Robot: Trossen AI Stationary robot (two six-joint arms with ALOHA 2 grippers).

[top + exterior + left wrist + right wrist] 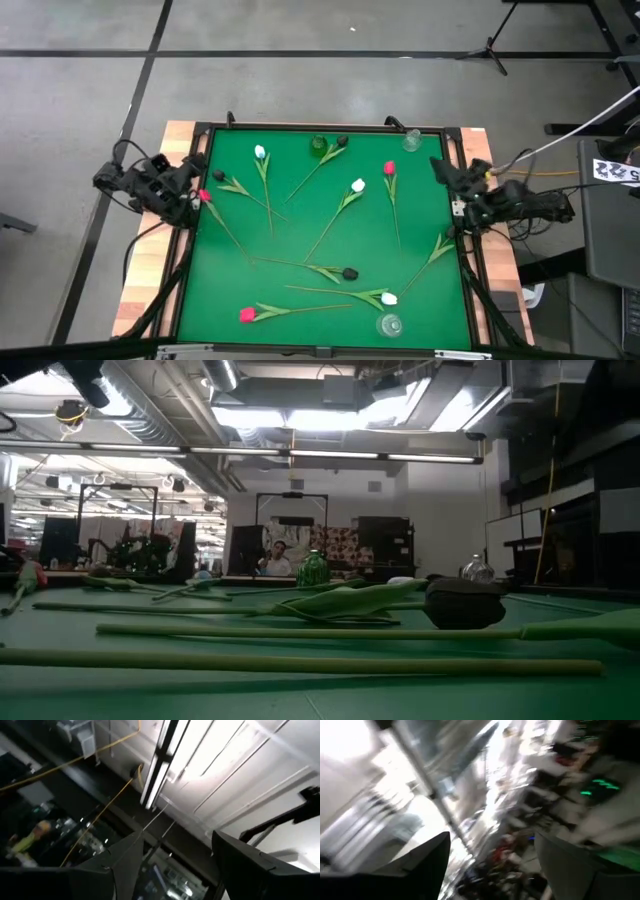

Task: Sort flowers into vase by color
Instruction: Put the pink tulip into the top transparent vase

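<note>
Sorting has not begun, we judge: our left end effector (200, 172) waits, fingers apart, at the green surface (300, 230) edge; the artificial tulips (350, 192) lie scattered, the glass vases (389, 324) empty; our right end effector (440, 168) is moving, empty.

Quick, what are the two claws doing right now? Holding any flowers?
Left gripper: open, holding nothing, parked at the table's left edge.
Right gripper: open, holding nothing, moving above the table's right edge.
</note>
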